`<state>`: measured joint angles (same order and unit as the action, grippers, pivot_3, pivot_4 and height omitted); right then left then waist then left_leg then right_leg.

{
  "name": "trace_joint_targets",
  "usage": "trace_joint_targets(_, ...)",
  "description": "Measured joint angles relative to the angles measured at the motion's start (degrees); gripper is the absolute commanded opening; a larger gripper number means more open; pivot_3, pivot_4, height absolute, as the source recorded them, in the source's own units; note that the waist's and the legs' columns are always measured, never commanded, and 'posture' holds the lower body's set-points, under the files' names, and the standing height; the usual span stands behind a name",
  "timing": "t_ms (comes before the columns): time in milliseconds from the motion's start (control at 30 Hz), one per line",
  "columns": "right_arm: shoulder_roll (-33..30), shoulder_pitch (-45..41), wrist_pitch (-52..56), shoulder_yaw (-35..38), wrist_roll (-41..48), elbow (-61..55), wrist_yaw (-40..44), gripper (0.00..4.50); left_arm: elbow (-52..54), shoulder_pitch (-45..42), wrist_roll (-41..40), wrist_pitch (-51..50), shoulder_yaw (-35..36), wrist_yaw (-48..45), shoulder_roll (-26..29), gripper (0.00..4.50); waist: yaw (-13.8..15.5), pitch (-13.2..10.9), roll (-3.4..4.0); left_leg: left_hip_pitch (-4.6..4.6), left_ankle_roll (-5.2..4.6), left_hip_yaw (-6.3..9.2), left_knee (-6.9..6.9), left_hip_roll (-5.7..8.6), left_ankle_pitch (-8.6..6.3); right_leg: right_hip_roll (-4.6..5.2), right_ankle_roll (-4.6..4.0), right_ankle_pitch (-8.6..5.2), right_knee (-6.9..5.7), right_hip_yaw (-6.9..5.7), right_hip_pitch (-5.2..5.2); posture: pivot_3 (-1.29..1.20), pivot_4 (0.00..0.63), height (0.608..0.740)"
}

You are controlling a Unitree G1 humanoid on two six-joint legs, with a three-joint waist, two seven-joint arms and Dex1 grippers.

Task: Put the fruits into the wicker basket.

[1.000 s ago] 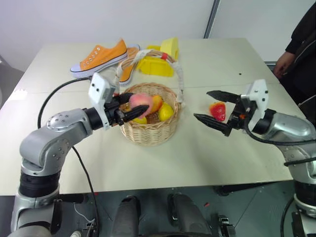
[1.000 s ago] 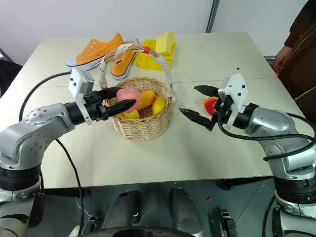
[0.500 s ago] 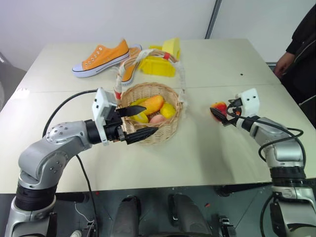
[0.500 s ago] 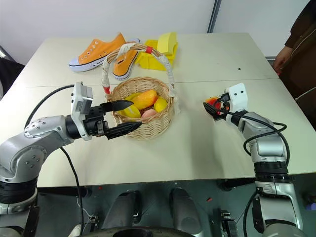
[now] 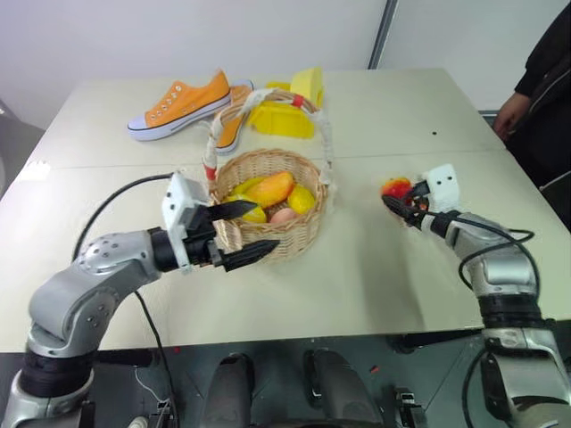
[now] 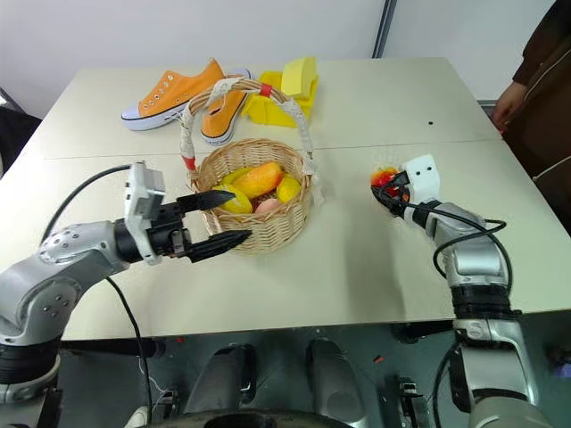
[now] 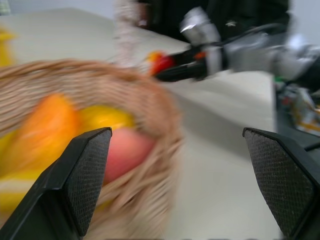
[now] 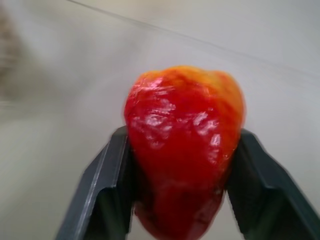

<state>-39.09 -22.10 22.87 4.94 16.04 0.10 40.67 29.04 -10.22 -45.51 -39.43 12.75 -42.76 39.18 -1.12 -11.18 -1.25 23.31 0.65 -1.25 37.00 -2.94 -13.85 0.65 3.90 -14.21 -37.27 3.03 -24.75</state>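
The wicker basket (image 5: 296, 239) stands mid-table and holds an orange fruit (image 5: 272, 188), some yellow ones (image 5: 302, 199) and the pink peach (image 5: 284, 216). My left gripper (image 5: 264, 226) hovers open at the basket's near-left wall with nothing between its fingers; its wrist view shows the peach (image 7: 127, 149) just inside the rim. To the right of the basket, the red fruit with an orange-yellow top (image 5: 396, 188) rests on the table. My right gripper (image 8: 182, 200) is shut on it, with one finger pressed against each side of the fruit (image 8: 185, 145).
Two orange sneakers (image 5: 183, 102), a yellow plastic bin (image 5: 281, 119) and a yellow sponge block (image 5: 308, 85) lie behind the basket. A person (image 5: 542, 80) stands at the table's far right. Bare table lies between the basket and the red fruit.
My left gripper let the peach drop into the basket and drew back toward the near left. My right gripper reached forward to the red fruit and closed on it.
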Motion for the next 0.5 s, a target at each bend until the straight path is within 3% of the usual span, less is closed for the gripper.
trace_joint_targets(67,-2.9,2.2,2.5,0.2,5.7,-10.4,6.0,1.87,-2.4,2.8,0.9,3.7,4.4,-1.4,0.1,4.5,-0.1,0.0,0.0,-0.02,-0.01,0.0,-0.01,-0.04,-0.01,-0.03,-0.02,-0.01,0.0,-0.01,0.0,0.0,0.15,0.74)
trace_joint_targets(167,-2.1,0.5,8.8,-0.8,13.6,-21.4,8.6,1.87,-4.3,5.4,2.0,7.7,7.3,-4.0,0.4,4.5,-0.3,0.0,-0.01,-0.06,-0.01,-0.01,0.03,-0.05,-0.01,-0.02,-0.28,-0.07,0.0,-0.01,0.03,0.0,0.15,0.74)
trace_joint_targets(333,13.4,-11.4,20.4,-11.0,15.2,-26.3,-3.9,1.87,-6.3,6.0,2.6,9.9,8.4,-5.3,0.7,4.5,-1.1,0.0,-0.08,-0.04,0.06,0.03,0.12,-0.04,0.03,0.03,-0.55,0.1,0.0,-0.02,0.04,0.0,0.15,0.74)
trace_joint_targets(433,18.1,-14.6,24.8,-14.1,14.1,-25.1,-9.5,1.87,-6.2,6.1,2.5,9.9,8.4,-5.0,0.7,4.5,-0.9,0.1,-0.11,0.1,0.08,0.0,0.12,0.0,0.04,0.13,-0.44,0.03,0.07,-0.02,-0.03,0.0,0.15,0.74)
trace_joint_targets(500,20.0,-15.9,26.1,-15.4,13.0,-23.5,-11.9,2.91,-5.7,6.4,2.5,10.0,8.4,-4.6,0.6,4.5,-0.9,0.1,-0.13,0.15,0.08,-0.06,0.08,0.02,0.04,0.2,-0.38,0.0,0.14,-0.02,-0.05,0.0,0.15,0.74)
